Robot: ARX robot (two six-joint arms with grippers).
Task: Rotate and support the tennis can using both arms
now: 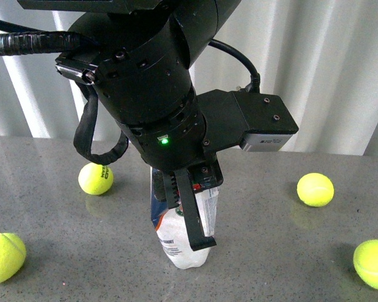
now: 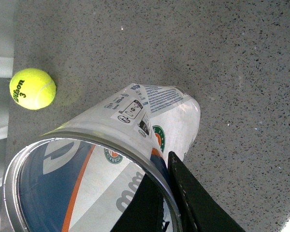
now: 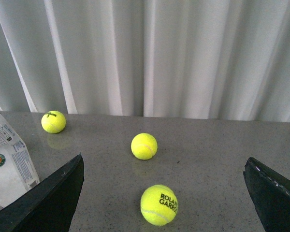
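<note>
The tennis can (image 1: 175,242) is held tilted over the grey table, its upper part hidden behind my bulky black left arm (image 1: 151,82). My left gripper (image 1: 190,217) comes down from above and is shut on the can's wall at the top. In the left wrist view the tennis can (image 2: 150,108) shows its open silver rim (image 2: 94,138), and the left gripper (image 2: 160,198) pinches it with one finger inside and one outside. My right gripper (image 3: 162,203) is open and holds nothing, with the tennis can (image 3: 7,164) off to one side, beyond one finger.
Yellow tennis balls lie on the speckled grey table (image 1: 271,239): one (image 1: 96,178) behind the can on the left, one (image 1: 1,257) front left, two (image 1: 315,189) (image 1: 373,264) on the right. A ball (image 3: 159,205) lies beyond the right fingers. White curtain (image 1: 340,63) behind.
</note>
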